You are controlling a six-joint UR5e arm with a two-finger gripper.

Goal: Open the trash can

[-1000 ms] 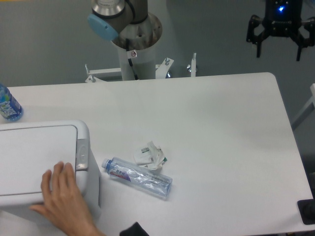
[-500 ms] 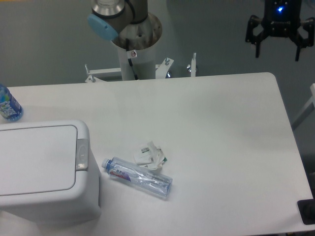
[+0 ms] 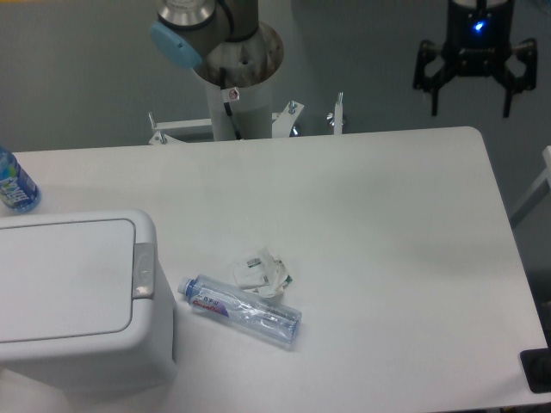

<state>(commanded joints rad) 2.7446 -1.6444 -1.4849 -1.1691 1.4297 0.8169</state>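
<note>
Our claw [image 3: 469, 96] hangs high beyond the far edge of the table [image 3: 387, 224], its two fingers spread wide and holding nothing, which suits a start: open and clear of everything, it can travel without knocking anything over. The trash can [image 3: 73, 297] sits well apart from the claw, far across the table and much nearer the camera, at the opposite near corner. Its flat lid is down, so we judge the task not yet begun. The small grey latch [image 3: 143, 270] lies on the side of the lid that faces toward the claw, and that placing helps us, since we could come at it from the open table rather than over the bin's body. We expect a downward press on that latch is what the lid needs. Between the claw and the bin, closer to the bin, a clear bottle [image 3: 240, 310] lies on its side touching a crumpled scrap of paper [image 3: 261, 272]; a low path would risk brushing them. A blue bottle [image 3: 13, 182] stands beyond the bin, farther still from the claw.
</note>
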